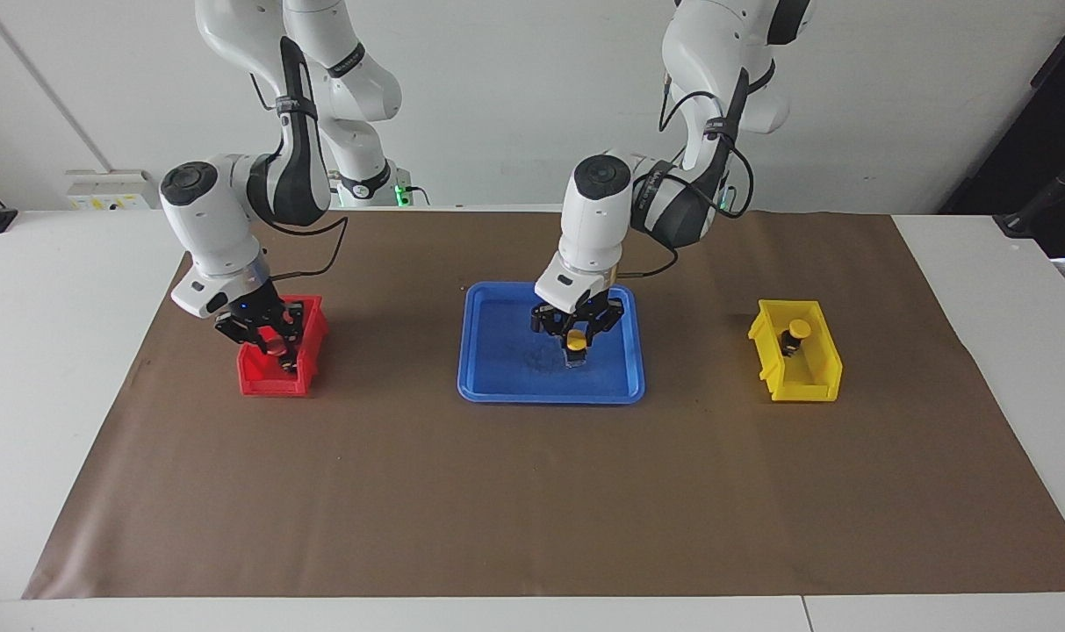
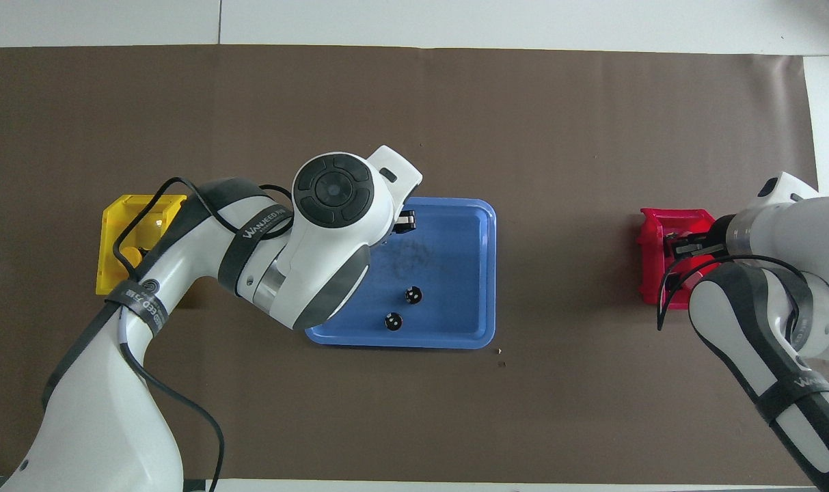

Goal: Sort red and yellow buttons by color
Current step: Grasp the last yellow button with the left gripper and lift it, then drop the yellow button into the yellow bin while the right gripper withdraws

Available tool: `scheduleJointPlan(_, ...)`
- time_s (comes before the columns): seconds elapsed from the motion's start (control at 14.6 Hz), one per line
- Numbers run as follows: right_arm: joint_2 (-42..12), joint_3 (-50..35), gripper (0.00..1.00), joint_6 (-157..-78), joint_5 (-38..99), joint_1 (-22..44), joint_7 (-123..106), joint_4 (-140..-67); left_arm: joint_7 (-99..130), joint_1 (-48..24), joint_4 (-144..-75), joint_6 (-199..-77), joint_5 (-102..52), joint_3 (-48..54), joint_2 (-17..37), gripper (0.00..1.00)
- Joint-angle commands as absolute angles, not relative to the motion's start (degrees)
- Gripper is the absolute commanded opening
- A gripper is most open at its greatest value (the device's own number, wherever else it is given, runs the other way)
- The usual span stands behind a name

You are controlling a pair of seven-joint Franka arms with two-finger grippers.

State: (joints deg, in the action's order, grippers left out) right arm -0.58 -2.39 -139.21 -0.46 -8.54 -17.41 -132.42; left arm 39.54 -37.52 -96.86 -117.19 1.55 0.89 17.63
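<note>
In the blue tray [image 1: 497,386] my left gripper [image 1: 575,335] is shut on a yellow button [image 1: 574,337], gripping it just under the cap. Its black base hangs close to the tray floor, and I cannot tell if they touch. From overhead the left wrist covers this button, and only a bit of the left gripper [image 2: 404,223] shows. A second yellow button [image 1: 795,332] lies in the yellow bin [image 1: 820,369]. My right gripper [image 1: 274,344] is shut on a red button [image 1: 277,346], low inside the red bin [image 1: 269,384]. The right gripper [image 2: 681,246] partly hides another red button in the bin.
Two dark capless cylinders [image 2: 413,295] [image 2: 392,320] stand in the tray, nearer to the robots than the held yellow button. One cylinder [image 1: 537,321] shows beside the left gripper. The yellow bin [image 2: 117,219] and the red bin [image 2: 653,236] sit at opposite ends of the brown mat [image 1: 532,491].
</note>
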Motion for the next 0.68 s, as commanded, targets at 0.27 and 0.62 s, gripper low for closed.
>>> scheduleJointPlan(0.27, 0.0, -2.5, 0.69, -136.3, -0.1, -8.6, -20.1, -130.5, 13.8, -18.6, -92.4, -102.7, 1.5, 0.7, 11.4, 0.01)
scheduleJointPlan(0.62, 0.8, -2.8, 1.00, -114.0, 0.0, -8.7, -19.9, -112.6, -0.9, -6.5, -94.7, -101.6, 1.3, 0.6, 8.6, 0.02)
